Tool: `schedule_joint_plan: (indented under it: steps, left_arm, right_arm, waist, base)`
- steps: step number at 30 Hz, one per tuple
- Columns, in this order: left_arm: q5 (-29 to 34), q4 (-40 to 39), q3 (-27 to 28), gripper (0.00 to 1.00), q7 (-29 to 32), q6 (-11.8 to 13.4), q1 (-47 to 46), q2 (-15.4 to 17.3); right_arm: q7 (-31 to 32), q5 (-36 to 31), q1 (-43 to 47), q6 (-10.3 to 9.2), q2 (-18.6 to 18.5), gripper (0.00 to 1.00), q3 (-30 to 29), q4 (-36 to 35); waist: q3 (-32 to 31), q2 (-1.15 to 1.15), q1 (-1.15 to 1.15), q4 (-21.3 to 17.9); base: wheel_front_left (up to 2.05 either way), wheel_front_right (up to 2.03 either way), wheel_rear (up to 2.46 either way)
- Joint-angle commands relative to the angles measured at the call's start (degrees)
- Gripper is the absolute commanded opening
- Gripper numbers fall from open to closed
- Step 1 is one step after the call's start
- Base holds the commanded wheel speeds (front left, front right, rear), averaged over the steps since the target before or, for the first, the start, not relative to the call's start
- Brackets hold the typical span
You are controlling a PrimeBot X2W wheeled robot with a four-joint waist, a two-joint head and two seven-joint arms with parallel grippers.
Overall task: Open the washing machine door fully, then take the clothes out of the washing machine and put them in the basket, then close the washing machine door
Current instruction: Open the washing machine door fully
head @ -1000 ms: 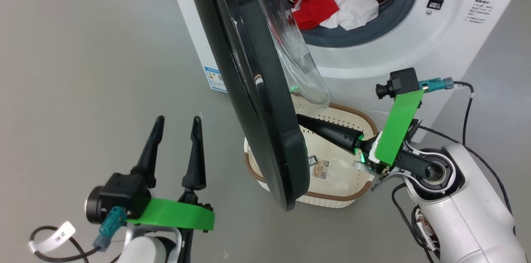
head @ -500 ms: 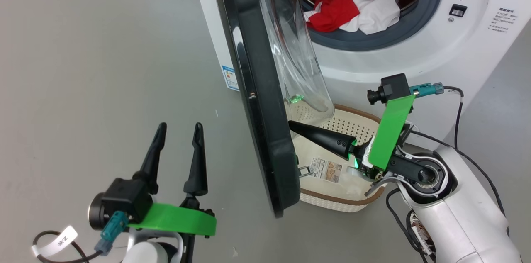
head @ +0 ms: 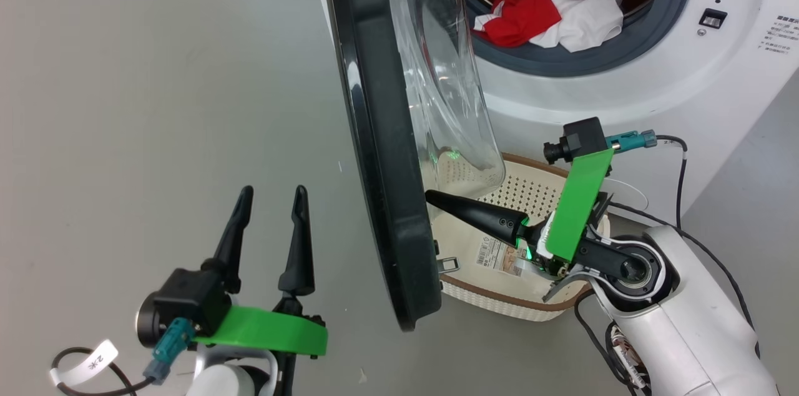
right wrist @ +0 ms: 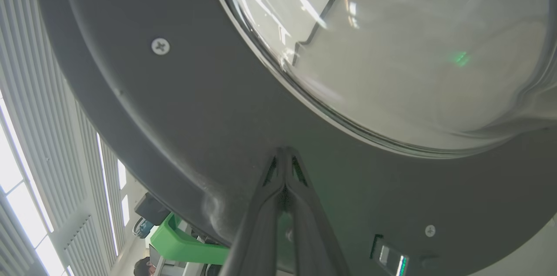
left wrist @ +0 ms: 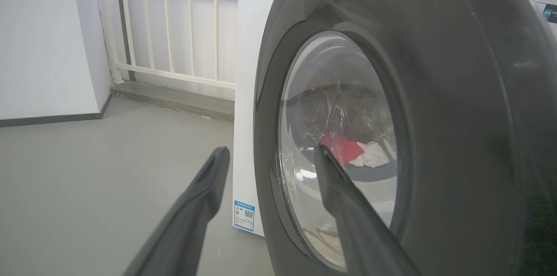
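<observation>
Standing beside it, I see the head camera look steeply down from above the robot onto the grey floor [head: 125,71] and the washing machine door [head: 381,196]. It sees the door edge-on from fairly near, with the basket [head: 499,305] under it. The left wrist camera sits low, facing level along the left gripper [left wrist: 270,149] at the door's outer face, close by. Through the glass it picks up the clothes [left wrist: 341,147], which the head camera sees from above inside the washing machine [head: 624,90]. The right wrist camera is hard up against the door's inner side, looking about level along the right gripper [right wrist: 285,149], with the ceiling lights [right wrist: 17,171] at the left edge of its view. All three views share the door.
</observation>
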Motion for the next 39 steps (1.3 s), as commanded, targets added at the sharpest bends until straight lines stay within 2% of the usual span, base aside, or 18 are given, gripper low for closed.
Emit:
schedule_joint_plan:
  steps: [1,7,9,10,12,13,14,26,39]
  left_arm:
    - [-0.9,-1.4,1.7,1.00,-0.5,0.2,-0.3,0.8]
    - [-2.1,-1.7,1.8,1.00,-0.6,-0.1,0.0,0.7]
    - [-2.4,-1.8,1.8,1.00,-0.6,-0.2,0.1,0.7]
    - [-2.6,-1.9,1.8,1.00,-0.6,-0.2,0.2,0.7]
    - [-3.0,-1.9,1.8,1.00,-0.6,-0.4,0.3,0.7]
    - [-3.1,-1.9,1.9,1.00,-0.6,-0.4,0.4,0.7]
    - [-3.2,-1.9,1.9,1.00,-0.6,-0.4,0.4,0.7]
    - [-3.8,-3.4,3.0,1.00,-0.7,0.0,2.3,0.6]
    - [1.1,-4.7,3.0,1.00,-0.8,-0.6,3.9,0.6]
  right_arm:
    - [-0.5,0.4,0.1,0.45,1.1,0.00,1.5,-1.4]
    - [-3.4,-1.5,0.3,0.45,1.0,0.00,0.8,-1.0]
    - [-4.7,-3.4,0.5,0.45,0.9,0.30,0.5,-1.2]
    - [-5.5,-4.2,0.7,0.45,0.9,0.39,0.2,-1.5]
    - [-7.3,-6.8,1.3,0.45,0.8,0.49,-0.2,-2.6]
    - [-8.6,-8.7,1.6,0.45,0.6,0.84,-0.4,-3.4]
    - [-9.9,-11.2,1.9,0.45,0.3,1.00,-0.3,-4.6]
    - [-25.3,-36.8,11.0,0.45,-0.2,1.00,-1.7,-16.6]
    - [-43.5,-63.8,17.0,0.45,0.4,1.00,-8.5,-16.5]
  waist:
    - [-0.2,0.00,0.00,0.1]
    - [-0.2,0.00,0.00,-0.1]
    - [-0.3,0.00,0.00,-0.2]
    - [-0.3,0.00,0.00,-0.3]
    - [-0.3,0.00,0.00,-0.5]
    - [-0.4,0.00,0.00,-0.6]
    - [-0.4,0.00,0.00,-0.7]
    - [-1.1,0.00,0.00,-2.1]
    - [-1.2,0.00,0.00,-3.5]
  base:
    - [0.00,0.00,0.00]
    - [0.00,0.00,0.00]
    - [0.00,0.00,0.00]
    - [0.00,0.00,0.00]
    - [0.00,0.00,0.00]
    - [0.00,0.00,0.00]
    - [0.00,0.00,0.00]
    - [0.00,0.00,0.00]
    - [0.00,0.00,0.00]
